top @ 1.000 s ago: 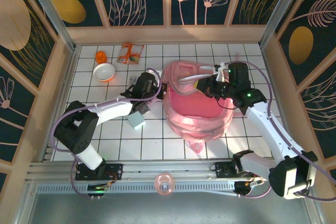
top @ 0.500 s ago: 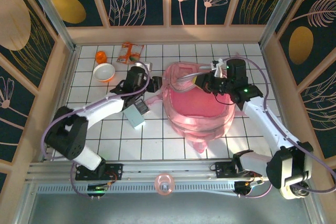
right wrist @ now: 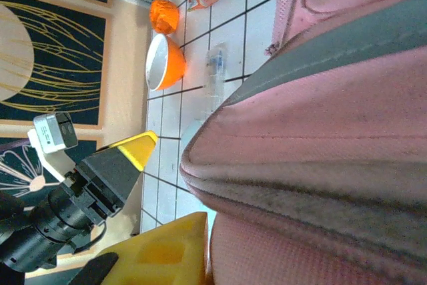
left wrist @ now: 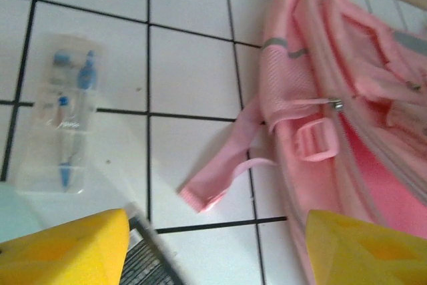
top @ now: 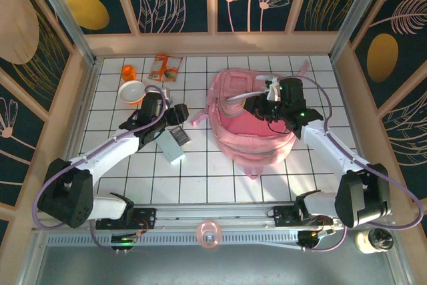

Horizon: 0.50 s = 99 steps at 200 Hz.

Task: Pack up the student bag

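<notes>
Fingers of your left gripper (left wrist: 215,225) stand apart; the right gripper's (top: 259,107) I cannot tell. Centre over the clear pen case (left wrist: 65,115) before closing.

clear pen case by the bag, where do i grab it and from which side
I'd pinch the pen case across its narrow width, near the middle, coming straight down from above. It lies flat on the tiles, long and slim, with bare tile along both long sides.

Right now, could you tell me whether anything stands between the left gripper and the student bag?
Nothing visible does: between the open left gripper and the student bag lie only bare tiles and the bag's own loose strap.
</notes>
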Motion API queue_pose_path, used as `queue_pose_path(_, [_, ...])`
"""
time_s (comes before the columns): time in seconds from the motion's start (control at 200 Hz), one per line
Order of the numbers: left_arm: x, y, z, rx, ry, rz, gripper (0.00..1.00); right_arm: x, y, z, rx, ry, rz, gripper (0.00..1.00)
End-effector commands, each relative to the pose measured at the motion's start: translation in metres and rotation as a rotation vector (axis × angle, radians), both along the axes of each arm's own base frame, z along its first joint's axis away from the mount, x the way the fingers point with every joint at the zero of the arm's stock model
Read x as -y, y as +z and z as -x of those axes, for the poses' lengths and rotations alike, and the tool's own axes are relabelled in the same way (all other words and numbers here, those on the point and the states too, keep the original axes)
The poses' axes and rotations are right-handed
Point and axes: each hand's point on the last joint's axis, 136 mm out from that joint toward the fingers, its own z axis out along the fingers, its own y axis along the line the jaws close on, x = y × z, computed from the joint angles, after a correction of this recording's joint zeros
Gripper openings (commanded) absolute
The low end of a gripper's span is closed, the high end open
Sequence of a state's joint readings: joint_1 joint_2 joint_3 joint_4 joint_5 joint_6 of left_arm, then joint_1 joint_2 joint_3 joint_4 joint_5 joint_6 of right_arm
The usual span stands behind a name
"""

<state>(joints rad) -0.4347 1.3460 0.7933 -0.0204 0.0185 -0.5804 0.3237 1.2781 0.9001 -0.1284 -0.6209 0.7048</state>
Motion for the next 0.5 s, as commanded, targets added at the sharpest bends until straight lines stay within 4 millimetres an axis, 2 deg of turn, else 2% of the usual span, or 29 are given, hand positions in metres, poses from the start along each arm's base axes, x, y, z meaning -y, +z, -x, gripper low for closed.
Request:
queue_pose_path(0.0, [-0.019, -0.022, -0.006, -0.064, 0.03, -0.049, 0.7, -0.002, 0.025, -0.003, 0.103, -0.02, -0.031, 0.16])
queue_pose_path(0.175, [-0.045, -0.05, -0.038, -0.126, 0.025, -0.296, 0.7, -0.012, 0.021, 0.0, 0.099, 0.01, -0.005, 0.16])
queue_pose_path(0.2, [-0.049, -0.06, -0.038, -0.153, 0.02, -0.326, 0.7, -0.013, 0.021, 0.0, 0.098, 0.014, -0.002, 0.16])
queue_pose_path(0.22, [-0.049, -0.054, -0.047, -0.14, 0.022, -0.336, 0.7, -0.015, 0.02, 0.001, 0.096, 0.019, 0.0, 0.16])
queue_pose_path(0.3, [-0.055, -0.061, -0.061, -0.159, 0.021, -0.397, 0.69, -0.02, 0.018, 0.0, 0.093, 0.03, 0.007, 0.16])
queue_pose_path(0.32, [-0.057, -0.069, -0.064, -0.178, 0.02, -0.418, 0.69, -0.021, 0.017, 0.0, 0.09, 0.034, 0.008, 0.16])
queue_pose_path(0.49, [-0.06, -0.082, -0.086, -0.199, 0.007, -0.506, 0.69, -0.032, 0.019, 0.001, 0.096, 0.062, 0.009, 0.16])
